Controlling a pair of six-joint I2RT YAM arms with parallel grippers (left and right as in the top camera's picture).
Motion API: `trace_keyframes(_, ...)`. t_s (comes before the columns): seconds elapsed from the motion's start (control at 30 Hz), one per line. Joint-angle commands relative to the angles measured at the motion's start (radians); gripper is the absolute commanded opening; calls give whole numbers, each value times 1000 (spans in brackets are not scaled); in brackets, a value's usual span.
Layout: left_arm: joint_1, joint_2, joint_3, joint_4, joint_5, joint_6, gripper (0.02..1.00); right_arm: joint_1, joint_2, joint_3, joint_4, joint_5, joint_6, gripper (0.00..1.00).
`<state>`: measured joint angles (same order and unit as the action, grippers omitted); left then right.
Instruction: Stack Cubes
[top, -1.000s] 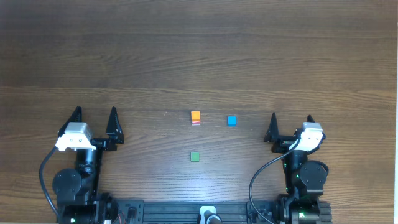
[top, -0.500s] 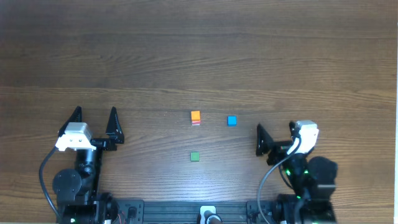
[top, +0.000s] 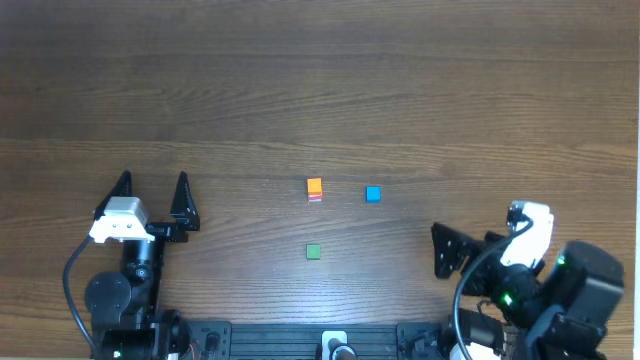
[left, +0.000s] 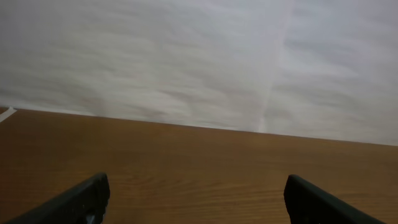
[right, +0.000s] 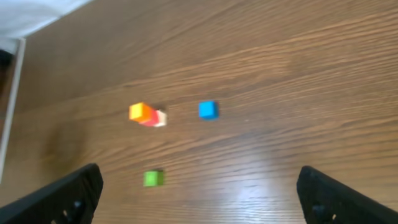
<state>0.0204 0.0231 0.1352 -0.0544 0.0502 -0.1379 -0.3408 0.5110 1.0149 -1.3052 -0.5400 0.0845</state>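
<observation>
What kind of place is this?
Likely an indoor robotics test bench: a wood-grain table against a plain white wall, a left arm and right arm mounted at its edge, and an orange cube, blue cube and green cube.

The table (top: 300, 90) is brown wood with darker grain streaks running left to right. Near its middle, an orange cube (top: 314, 185) tops a red cube (right: 150, 119), which shows some white at its edge. To the right is a blue cube (top: 373, 194), and nearer is a green cube (top: 313, 252). The left gripper (top: 153, 180) and right gripper (top: 440, 252) have black fingers and white housings.
</observation>
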Motion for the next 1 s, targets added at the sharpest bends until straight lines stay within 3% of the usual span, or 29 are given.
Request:
trace_keyframes(0.03,6,-10,-8,7,11,18,906,-63,44,110,-66,-146,-195,991)
trace_keyframes(0.3,6,-10,-8,7,11,18,906,-34,285,305,-155,-137,-293,993)
trace_keyframes(0.6,6,-10,-8,7,11,18,906,73,519,376,-85,-23,-253,993)
trace_keyframes(0.8,6,-10,-8,7,11,18,906,307,632,377,26,161,-92,991)
trace_keyframes(1.0,6,-10,-8,7,11,18,906,660,729,376,49,435,196,991)
